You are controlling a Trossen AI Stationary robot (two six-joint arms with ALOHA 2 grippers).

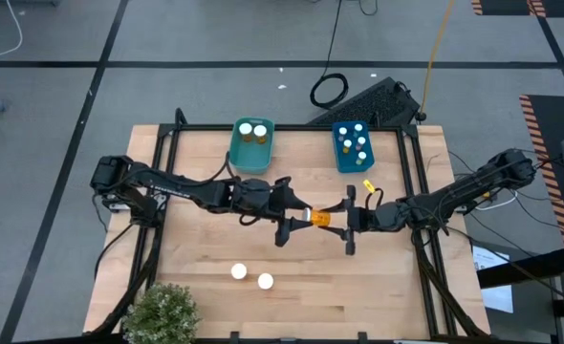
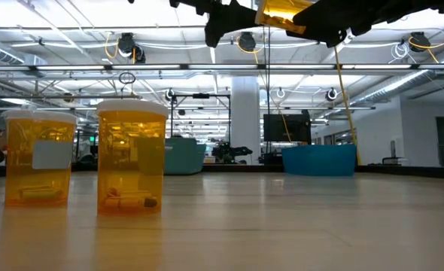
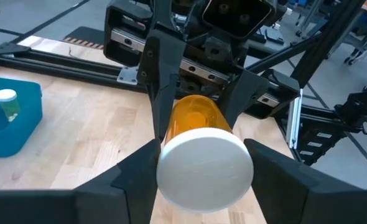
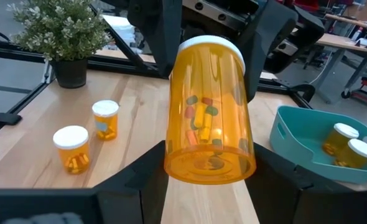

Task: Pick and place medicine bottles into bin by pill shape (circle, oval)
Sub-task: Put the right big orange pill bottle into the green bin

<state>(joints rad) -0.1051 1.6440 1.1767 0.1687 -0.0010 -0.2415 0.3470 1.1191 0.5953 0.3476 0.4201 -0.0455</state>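
**Bottle held between two end effectors above the worktop centre**

The left end effector [image 1: 290,221] and the right end effector [image 1: 344,222] meet over the middle of the wooden worktop [image 1: 206,248], with one orange medicine bottle [image 1: 318,218] lying horizontally between them, clear of the surface. In the left wrist view the white cap [image 3: 204,168] faces the camera, flanked closely by that arm's two fingers; in the right wrist view the bottle's base faces the camera, the right arm's fingers closed against its sides, with the left arm's fingers at the cap end. Each end effector is narrowed to the bottle's width. Elongated pills of mixed colours [image 4: 201,118] show through the translucent wall. No writing on the bottle can be read.

Two further capped bottles [image 1: 251,276] stand upright near the worktop's front edge, close together; one shows a pale label [image 2: 51,154] whose text is illegible. The teal bin [image 1: 252,146] at the back holds two white-capped bottles; the blue bin [image 1: 355,145] beside it holds several smaller ones. A potted plant [image 1: 162,312] occupies the front left corner.
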